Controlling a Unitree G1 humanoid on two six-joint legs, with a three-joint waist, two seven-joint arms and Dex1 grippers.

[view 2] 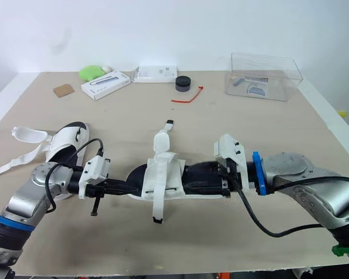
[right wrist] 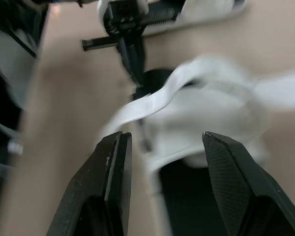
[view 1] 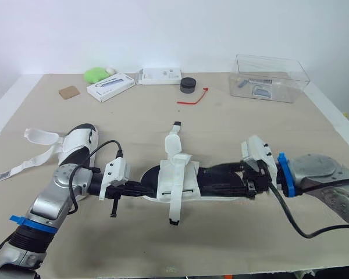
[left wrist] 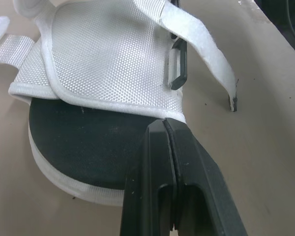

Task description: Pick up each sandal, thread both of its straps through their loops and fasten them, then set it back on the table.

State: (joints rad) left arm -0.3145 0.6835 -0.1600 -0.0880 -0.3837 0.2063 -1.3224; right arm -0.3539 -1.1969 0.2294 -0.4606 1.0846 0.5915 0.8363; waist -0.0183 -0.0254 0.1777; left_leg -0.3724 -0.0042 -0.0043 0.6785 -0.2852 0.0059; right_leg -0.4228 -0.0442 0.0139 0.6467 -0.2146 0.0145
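The sandal (view 1: 177, 181) lies between my two claws, its straps hanging free. My left claw (left wrist: 165, 129) is clenched, with its tips on the black footbed against the white mesh, probably pinning the sole. My right claw (right wrist: 163, 138) is partly open over the opposite end, seemingly ready to grip. My left wrist view reveals the unthreaded loop (left wrist: 178, 69). The head views add the other sandal (view 1: 75, 145), which is beside my left arm.
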